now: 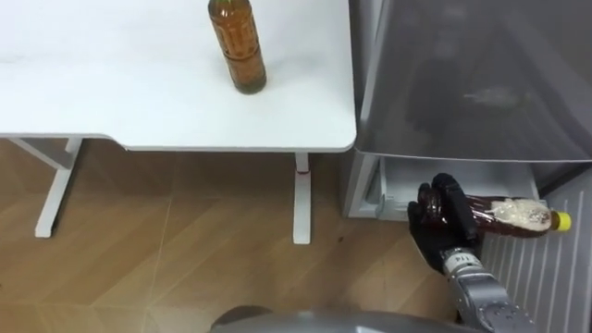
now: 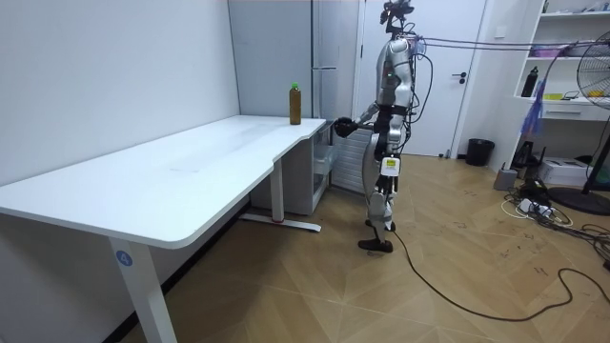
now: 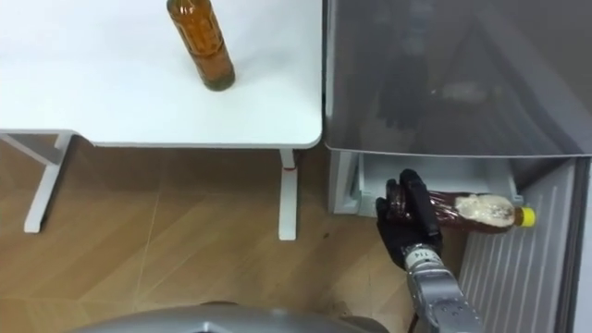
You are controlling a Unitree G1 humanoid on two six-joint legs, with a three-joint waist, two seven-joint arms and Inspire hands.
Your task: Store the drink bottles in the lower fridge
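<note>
right hand (image 1: 442,220) grips yellow-capped bottle (image 1: 513,218) sideways | amber bottle (image 1: 237,46) upright on white table (image 1: 111,92)

Showing a bright, evenly lit room: a long white desk (image 2: 191,176) running along the pale left wall (image 2: 114,67), herringbone wood flooring (image 2: 315,286) spreading near and right, a white door (image 2: 472,48) standing shut in the far wall, white shelves (image 2: 558,103) and a standing fan (image 2: 593,71) sitting at the far right.

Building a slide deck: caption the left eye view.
Right hand holds a yellow-capped bottle sideways at the open lower fridge; another bottle stands on the white table.
</note>
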